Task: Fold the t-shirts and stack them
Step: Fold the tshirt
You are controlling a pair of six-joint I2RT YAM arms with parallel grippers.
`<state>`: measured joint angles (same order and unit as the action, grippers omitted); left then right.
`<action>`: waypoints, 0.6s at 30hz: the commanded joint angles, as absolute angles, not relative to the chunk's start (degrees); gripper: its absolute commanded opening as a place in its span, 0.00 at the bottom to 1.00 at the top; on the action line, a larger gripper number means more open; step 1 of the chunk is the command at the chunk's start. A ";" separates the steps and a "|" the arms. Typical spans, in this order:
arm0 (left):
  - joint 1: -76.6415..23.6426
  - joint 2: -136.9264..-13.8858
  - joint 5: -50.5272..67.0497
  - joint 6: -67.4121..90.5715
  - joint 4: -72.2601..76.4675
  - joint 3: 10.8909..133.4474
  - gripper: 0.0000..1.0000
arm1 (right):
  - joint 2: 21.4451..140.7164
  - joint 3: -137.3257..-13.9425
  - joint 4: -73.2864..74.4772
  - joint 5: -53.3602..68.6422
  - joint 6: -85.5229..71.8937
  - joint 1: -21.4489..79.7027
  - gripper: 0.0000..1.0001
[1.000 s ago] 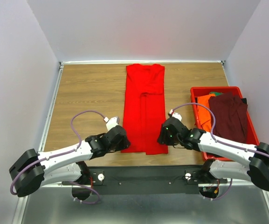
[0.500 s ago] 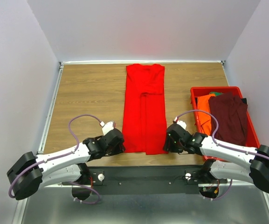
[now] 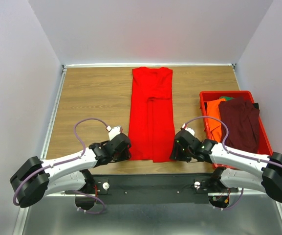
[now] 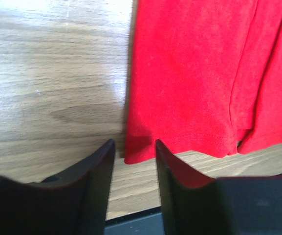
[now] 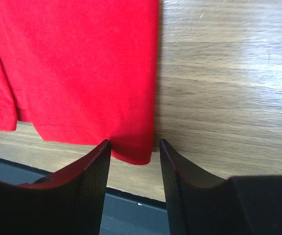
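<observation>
Wooden counter (image 3: 92, 98) is crossed from 12 to 6 o'clock by a red t-shirt (image 3: 152, 112), its 6 o'clock corners straddled by the spread left gripper (image 4: 135, 143) and right gripper (image 5: 133, 143), likely for pinching the hem.

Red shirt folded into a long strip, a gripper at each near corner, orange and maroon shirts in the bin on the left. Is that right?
No. The bin stands on the right, not the left, as the top view shows. The rest of the statement holds.
</observation>
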<state>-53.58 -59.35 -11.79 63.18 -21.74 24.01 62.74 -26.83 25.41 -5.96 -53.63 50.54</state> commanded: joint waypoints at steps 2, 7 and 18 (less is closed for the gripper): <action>-53.17 -60.03 -9.76 59.25 -18.38 24.87 0.40 | 63.98 -26.54 26.72 -3.87 -54.23 50.89 0.52; -53.17 -60.12 -5.36 57.48 -13.45 23.56 0.23 | 65.56 -27.95 26.72 -3.52 -53.35 50.89 0.45; -53.35 -60.21 -1.41 54.93 -16.52 26.36 0.00 | 65.31 -30.23 27.59 -1.15 -48.34 50.80 0.00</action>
